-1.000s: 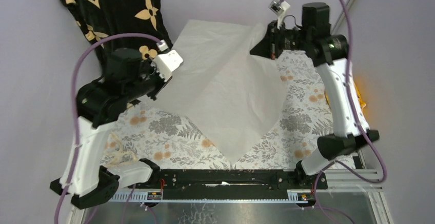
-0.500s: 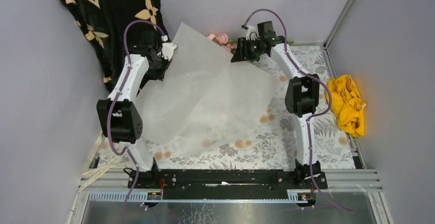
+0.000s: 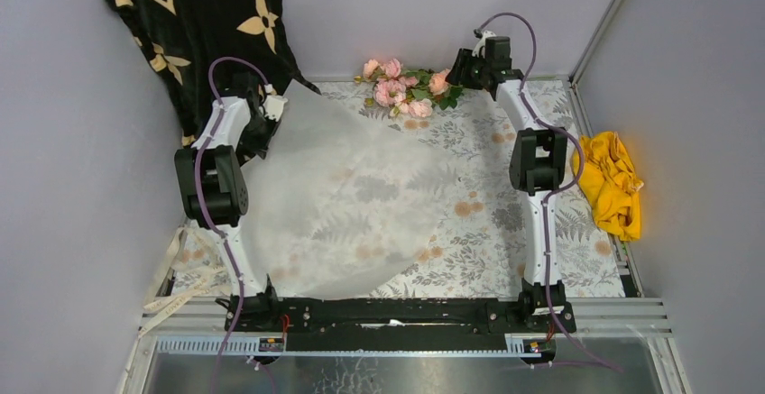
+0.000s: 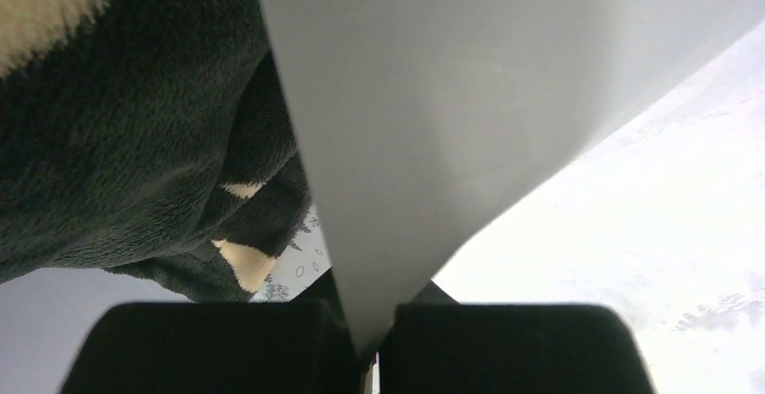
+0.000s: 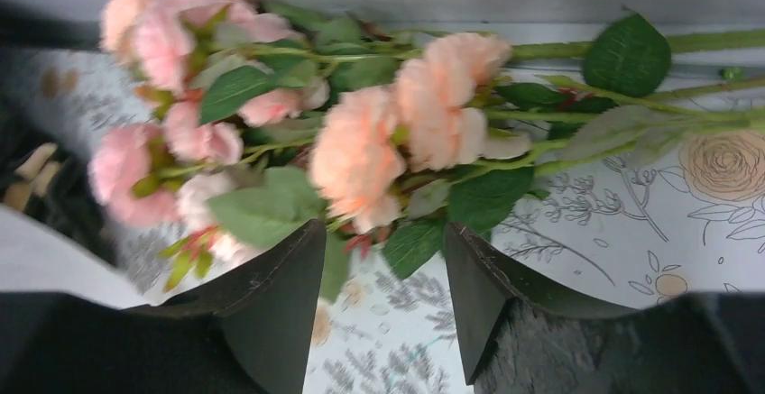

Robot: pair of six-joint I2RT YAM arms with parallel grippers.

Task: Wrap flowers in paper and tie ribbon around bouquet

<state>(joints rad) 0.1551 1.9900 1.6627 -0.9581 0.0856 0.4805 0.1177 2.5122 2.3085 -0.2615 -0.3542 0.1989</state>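
The paper (image 3: pixel 352 196) lies spread over the left and middle of the table. Its far left corner rises to my left gripper (image 3: pixel 271 105). In the left wrist view that gripper (image 4: pixel 374 322) is shut on the paper (image 4: pixel 433 96). The flowers (image 3: pixel 406 87), pink roses with green leaves, lie along the far edge with their stems to the right. My right gripper (image 3: pixel 462 71) hovers at the right-hand blossoms. In the right wrist view it (image 5: pixel 383 241) is open, the flowers (image 5: pixel 361 142) just beyond its fingertips and nothing between them. The ribbon (image 3: pixel 176 297) lies at the near left table edge.
A black cloth with cream flower shapes (image 3: pixel 198 15) hangs at the far left, right behind the left gripper. A yellow cloth (image 3: pixel 613 182) lies at the right edge. A grey leaf-patterned tablecloth (image 3: pixel 505 232) covers the table. Walls close in on three sides.
Both arms have stretched out to the far side. The paper went from held up to lying flat. The right gripper has let go of its corner, opened and moved to the flowers.
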